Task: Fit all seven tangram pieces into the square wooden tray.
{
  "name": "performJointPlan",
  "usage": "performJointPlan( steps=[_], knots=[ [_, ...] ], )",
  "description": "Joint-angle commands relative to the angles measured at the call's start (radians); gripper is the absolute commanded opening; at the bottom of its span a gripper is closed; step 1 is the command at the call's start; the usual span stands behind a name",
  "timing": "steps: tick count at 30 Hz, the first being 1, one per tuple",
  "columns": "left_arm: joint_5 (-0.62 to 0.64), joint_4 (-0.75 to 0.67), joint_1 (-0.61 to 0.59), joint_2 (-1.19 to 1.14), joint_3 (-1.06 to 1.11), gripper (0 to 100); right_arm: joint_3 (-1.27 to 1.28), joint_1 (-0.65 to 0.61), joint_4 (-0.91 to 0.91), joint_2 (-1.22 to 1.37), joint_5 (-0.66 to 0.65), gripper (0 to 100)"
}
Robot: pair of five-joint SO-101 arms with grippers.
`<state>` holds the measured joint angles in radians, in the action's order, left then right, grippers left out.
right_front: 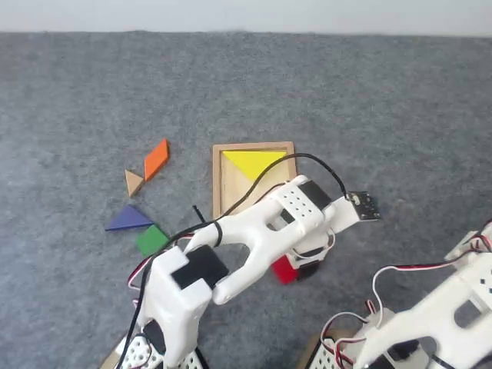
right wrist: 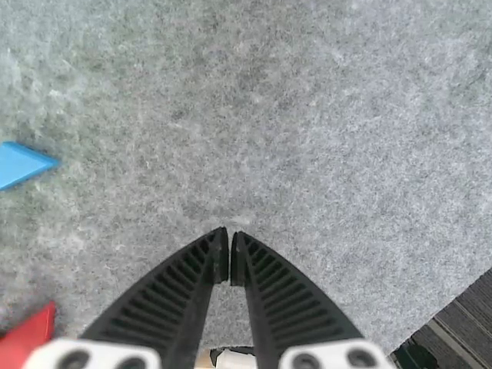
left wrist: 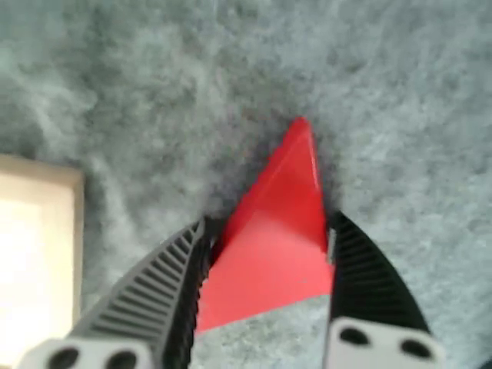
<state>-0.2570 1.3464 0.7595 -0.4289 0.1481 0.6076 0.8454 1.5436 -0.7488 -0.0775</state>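
Note:
A red triangle (left wrist: 277, 231) lies on the grey felt just off the corner of the square wooden tray (left wrist: 38, 254). My left gripper (left wrist: 269, 227) is part open around it, one finger against each side. From above, the red triangle (right_front: 282, 270) peeks out under that gripper (right_front: 298, 265), near the tray (right_front: 217, 184), which holds a yellow triangle (right_front: 252, 162). An orange parallelogram (right_front: 156, 159), a tan small triangle (right_front: 133, 182), a dark blue triangle (right_front: 129, 220) and a green square (right_front: 151, 240) lie left of the tray. My right gripper (right wrist: 229, 240) is shut on nothing over bare felt.
A light blue piece (right wrist: 19, 163) and a red corner (right wrist: 27, 334) show at the edge of the right wrist view. The right arm (right_front: 438, 307) sits at the front right. The left arm's body (right_front: 231, 254) covers the tray's front part. A black cable (right_front: 323, 165) arcs over the tray.

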Motion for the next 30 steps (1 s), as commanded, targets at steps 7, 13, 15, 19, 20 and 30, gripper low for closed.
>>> performJointPlan(
  steps=[7, 13, 15, 19, 20, 30],
  knots=[
    [0.054, -0.078, -0.009, 0.407, 0.318, 21, -0.028, 0.01, 0.012, -0.005, -0.008, 2.3],
    [0.061, -0.138, -0.04, 0.669, 0.496, 21, -0.028, 0.01, 0.012, -0.005, -0.008, 2.3],
    [0.055, -0.141, -0.084, 0.736, 0.527, 21, -0.028, 0.01, 0.012, -0.005, -0.008, 2.3],
    [0.009, -0.106, -0.176, 0.862, 0.57, 21, -0.028, 0.01, 0.012, -0.005, -0.008, 2.3],
    [-0.023, -0.087, -0.193, 0.898, 0.581, 21, -0.028, 0.01, 0.012, -0.005, -0.009, 2.3],
    [0.172, -0.048, -0.5, 1.306, 0.78, 21, -0.032, -0.182, 0.059, -0.005, -0.061, 2.3]
  ],
)
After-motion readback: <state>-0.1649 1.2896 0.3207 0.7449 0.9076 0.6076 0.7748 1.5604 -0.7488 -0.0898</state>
